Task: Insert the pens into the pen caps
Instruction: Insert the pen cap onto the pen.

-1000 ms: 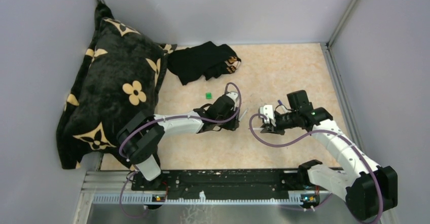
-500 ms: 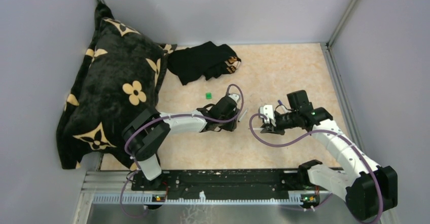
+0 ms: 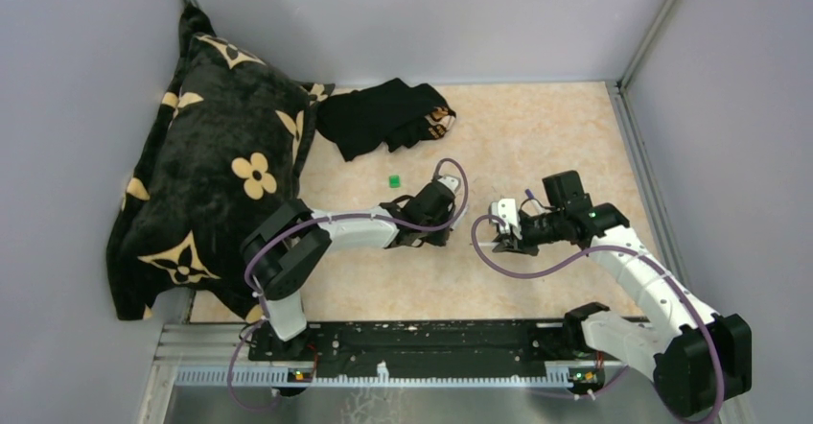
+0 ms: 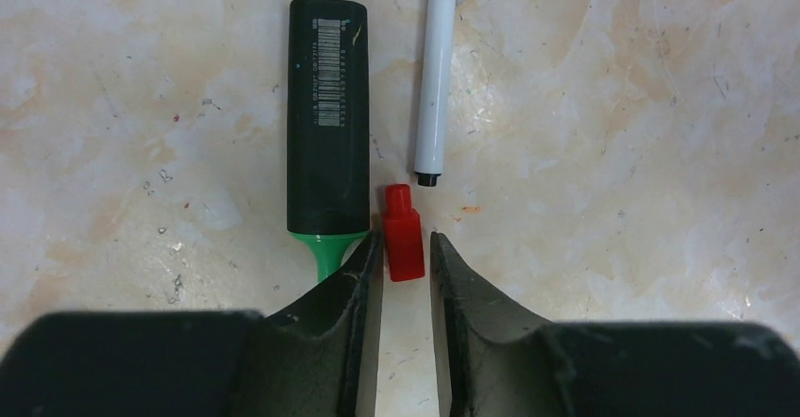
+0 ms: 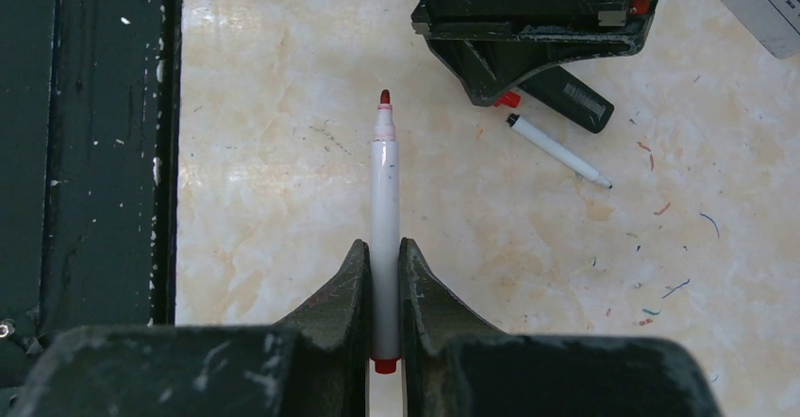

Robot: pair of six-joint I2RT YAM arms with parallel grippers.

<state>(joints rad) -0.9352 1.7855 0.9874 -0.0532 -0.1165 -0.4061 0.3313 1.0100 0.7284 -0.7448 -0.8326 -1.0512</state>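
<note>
Left gripper (image 4: 404,258): pointed down at the table, jaws drawn in to a narrow gap with its dark fingers (image 4: 357,285) on either side of a small cap. Whether they actually pinch the cap cannot be told.
Red cap (image 4: 401,219): lies on the table with its wider lower half between the left fingertips and its narrower end sticking out past them.
Black marker (image 4: 327,120): thick and short, flat on the table just beside the red cap. Its bare green tip is close against the left-hand finger, and a barcode label faces up.
White pen (image 4: 434,77): thin, lying almost parallel to the black marker on the cap's other side. Its small dark tip ends just short of the red cap and is not touching it.
Right gripper (image 5: 383,247): closed tight on a pen.
Red-tipped pen (image 5: 384,176): a white barrel held by its rear part, straight out along the fingers. The uncapped red tip is at the far end and a red plug shows at the back.
Rail (image 5: 94,153): dark and scuffed, down the left side of the right wrist view.
Green cap (image 3: 393,181): alone on the table beyond the left wrist, well apart from both grippers.
Black cloth (image 3: 383,115): bunched at the far edge.
Cushion (image 3: 220,175): black with cream flowers, propped in the far left corner.
Table (image 3: 546,136): mottled beige, with the two grippers near each other at its middle, not touching.
</note>
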